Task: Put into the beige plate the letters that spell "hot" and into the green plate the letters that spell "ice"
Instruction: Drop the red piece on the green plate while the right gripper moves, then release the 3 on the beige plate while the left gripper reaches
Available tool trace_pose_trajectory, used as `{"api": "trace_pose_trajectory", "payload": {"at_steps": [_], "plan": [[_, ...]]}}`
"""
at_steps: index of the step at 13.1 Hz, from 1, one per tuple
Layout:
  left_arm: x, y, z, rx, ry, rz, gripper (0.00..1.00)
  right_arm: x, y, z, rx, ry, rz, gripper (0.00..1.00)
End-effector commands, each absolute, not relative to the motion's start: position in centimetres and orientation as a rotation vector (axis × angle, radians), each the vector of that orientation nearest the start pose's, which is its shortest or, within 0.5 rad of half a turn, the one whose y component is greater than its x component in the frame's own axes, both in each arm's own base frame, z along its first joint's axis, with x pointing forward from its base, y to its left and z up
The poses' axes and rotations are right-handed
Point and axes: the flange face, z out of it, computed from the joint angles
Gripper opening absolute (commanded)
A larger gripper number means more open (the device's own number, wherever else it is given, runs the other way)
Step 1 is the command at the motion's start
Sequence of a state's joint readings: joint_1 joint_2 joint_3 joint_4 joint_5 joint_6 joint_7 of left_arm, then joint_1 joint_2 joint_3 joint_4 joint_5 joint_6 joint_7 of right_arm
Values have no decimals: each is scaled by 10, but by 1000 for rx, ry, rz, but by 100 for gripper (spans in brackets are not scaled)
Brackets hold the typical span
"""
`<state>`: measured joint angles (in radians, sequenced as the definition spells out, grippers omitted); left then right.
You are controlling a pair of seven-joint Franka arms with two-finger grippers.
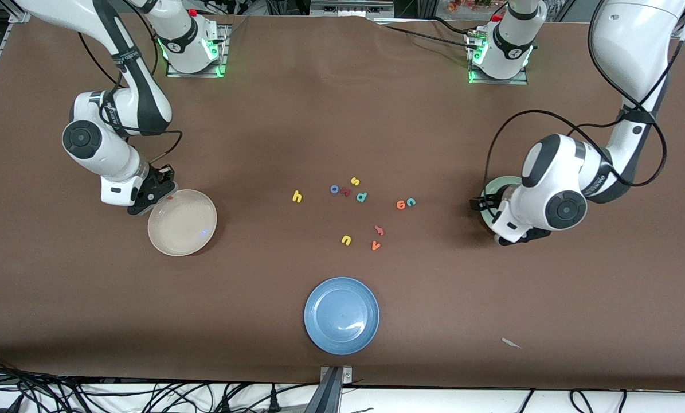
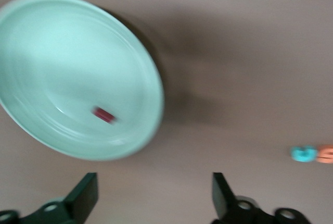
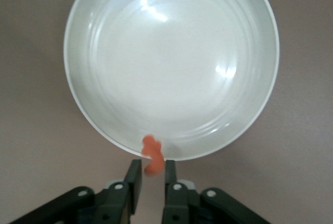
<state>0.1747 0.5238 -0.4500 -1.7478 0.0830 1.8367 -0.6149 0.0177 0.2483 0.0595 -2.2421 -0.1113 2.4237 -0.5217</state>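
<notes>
Foam is what you are dealing with: the orange t (image 3: 152, 155) is sitting between the narrowly parted fingers of your right gripper (image 3: 152, 174), right at the beige plate's (image 3: 83, 104) rim, and I cannot tell whether the fingers are pinching it or letting it go. Your left gripper (image 2: 155, 195) is hanging wide open and empty beside the green plate (image 2: 145, 62), where the dark red i (image 2: 103, 114) is lying. These letters are looking light, soft and easily flicked, so pinch the remaining yellow h (image 1: 297, 197) and blue o (image 1: 334, 189) gently across their flat sides.
</notes>
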Motion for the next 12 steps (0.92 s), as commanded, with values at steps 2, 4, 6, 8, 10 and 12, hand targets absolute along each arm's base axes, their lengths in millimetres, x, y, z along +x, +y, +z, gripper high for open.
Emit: {"api": "trace_pose_trajectory", "payload": {"at_steps": [2, 4, 6, 8, 10, 12], "plan": [[589, -192, 273, -3010, -758, 577, 100, 536, 47, 250, -2976, -1030, 123, 52], [576, -220, 252, -2991, -923, 505, 100, 532, 51, 238, -2969, -981, 156, 52], [562, -241, 236, -2991, -1026, 442, 100, 526, 60, 210, -2954, -758, 203, 52], [548, -258, 218, -3003, -1104, 379, 100, 526, 100, 213, -2947, -623, 185, 51], [539, -274, 201, -3007, -1142, 364, 99, 534, 142, 221, -2988, -407, 164, 51], [534, -287, 185, -3001, -1155, 314, 96, 538, 200, 218, -3028, -143, 163, 51]]}}
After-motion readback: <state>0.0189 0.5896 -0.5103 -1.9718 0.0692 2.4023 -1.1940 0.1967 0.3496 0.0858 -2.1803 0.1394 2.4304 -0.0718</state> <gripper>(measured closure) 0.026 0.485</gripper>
